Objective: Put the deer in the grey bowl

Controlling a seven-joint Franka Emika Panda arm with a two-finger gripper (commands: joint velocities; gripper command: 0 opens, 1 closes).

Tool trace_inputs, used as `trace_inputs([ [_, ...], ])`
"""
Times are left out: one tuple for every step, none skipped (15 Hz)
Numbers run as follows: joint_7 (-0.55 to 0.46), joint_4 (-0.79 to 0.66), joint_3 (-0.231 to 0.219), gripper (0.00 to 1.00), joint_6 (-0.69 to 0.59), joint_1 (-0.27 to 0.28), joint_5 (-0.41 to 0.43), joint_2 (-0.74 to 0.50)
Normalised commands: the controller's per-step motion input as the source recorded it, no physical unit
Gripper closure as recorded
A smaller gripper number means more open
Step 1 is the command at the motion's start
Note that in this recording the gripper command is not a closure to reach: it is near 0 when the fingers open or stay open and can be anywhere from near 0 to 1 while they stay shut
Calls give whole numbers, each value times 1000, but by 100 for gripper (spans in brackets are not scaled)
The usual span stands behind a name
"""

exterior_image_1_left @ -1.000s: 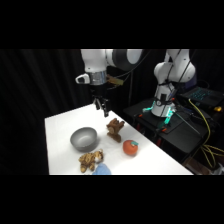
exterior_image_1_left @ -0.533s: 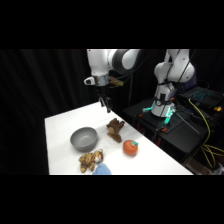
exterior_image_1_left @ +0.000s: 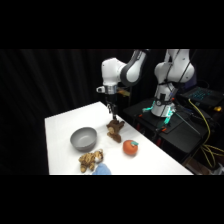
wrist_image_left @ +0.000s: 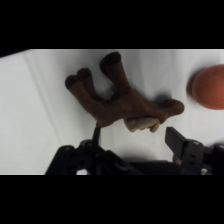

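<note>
1. Deer [exterior_image_1_left: 116, 131] in the side view sits near the middle of the white table [exterior_image_1_left: 65, 125], right of the grey bowl [exterior_image_1_left: 83, 138] and apart from it, with a strip of bare table between them.
2. Same view: the gripper [exterior_image_1_left: 112, 113] hangs just above the deer's top. An orange fruit toy [exterior_image_1_left: 130, 147] lies lower right of the deer, near the table's right edge. A tan spotted plush toy [exterior_image_1_left: 90, 160] and a blue thing [exterior_image_1_left: 103, 170] sit at the frame's bottom, below the bowl. The upper left of the table is bare.
3. Wrist view: the deer [wrist_image_left: 122, 97] fills the centre, legs pointing to the upper left. The gripper [wrist_image_left: 135, 137] is spread open, one finger [wrist_image_left: 96, 132] at the deer's lower left, the other at lower right, gripping nothing.
4. Wrist view: the fruit toy [wrist_image_left: 209, 87] is cut by the right edge; white table [wrist_image_left: 45, 110] lies open on the left.
</note>
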Motion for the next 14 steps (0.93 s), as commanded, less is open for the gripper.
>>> trace_inputs([
  [-201,-23,32,0,476,-70,539,375],
  [-72,47,74,0,424,-90,515,443],
  [-79,115,153,0,351,-122,566,457],
  [-41,166,154,0,313,-49,608,479],
  [43,191,184,0,297,-23,534,454],
  [135,218,197,0,297,29,429,458],
  [178,300,210,0,269,59,363,513],
  [205,329,192,0,234,76,291,509],
  [200,338,161,0,196,79,220,478],
  [170,338,146,36,185,59,197,440],
  [160,318,105,100,167,47,157,392],
  [141,288,70,100,121,33,117,315],
  [134,252,35,100,101,32,83,241],
  [138,198,-4,100,79,44,44,150],
])
